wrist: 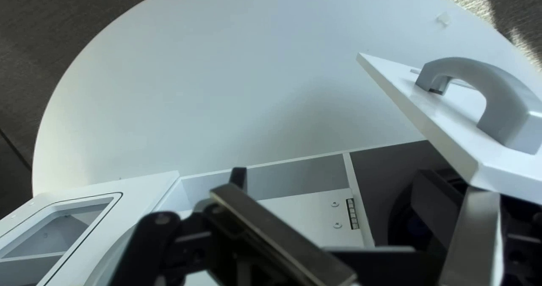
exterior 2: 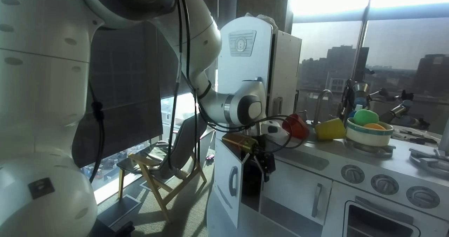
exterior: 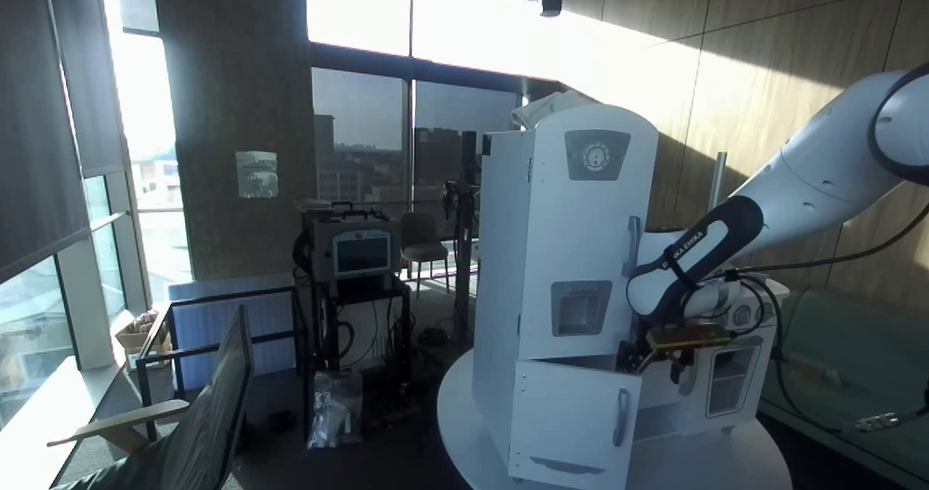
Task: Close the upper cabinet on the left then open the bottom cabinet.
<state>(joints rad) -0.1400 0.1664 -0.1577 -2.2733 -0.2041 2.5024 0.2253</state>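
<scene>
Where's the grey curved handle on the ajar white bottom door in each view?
In an exterior view: the grey curved handle, low, right of centre.
In an exterior view: the handle, below centre.
In the wrist view: the handle, upper right.
Shared landmark: the white-framed oven window, right of the handle in both exterior views, left in the wrist view.
</scene>
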